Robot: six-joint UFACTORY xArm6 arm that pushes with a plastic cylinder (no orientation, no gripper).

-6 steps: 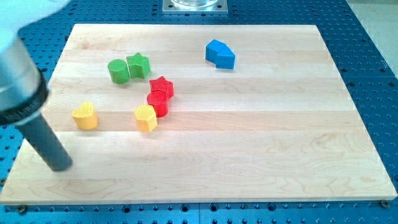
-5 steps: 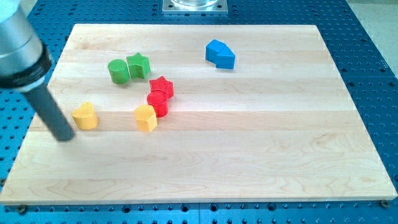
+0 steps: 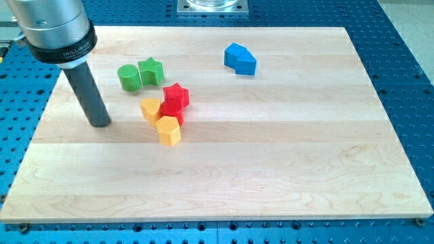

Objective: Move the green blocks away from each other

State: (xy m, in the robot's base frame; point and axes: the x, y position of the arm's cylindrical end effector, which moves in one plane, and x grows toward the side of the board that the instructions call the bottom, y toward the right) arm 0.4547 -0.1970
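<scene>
Wooden board [image 3: 271, 156] on a blue perforated bench: the rod, which has no fingers, has swept up from the view's lower left, knocking a yellow block [image 3: 150, 108] against the red blocks [image 3: 174, 103]. My tip [image 3: 100, 123] now sits below the touching green cylinder [image 3: 128, 77] and green star [image 3: 151, 71], unseparated.

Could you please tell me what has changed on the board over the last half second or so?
My tip swept from the view's lower left up towards the green blocks. The yellow heart-shaped block slid to the view's right, now against the red blocks, and the other yellow block shifted slightly down and right. The green round block, green star and blue block stayed put.
</scene>
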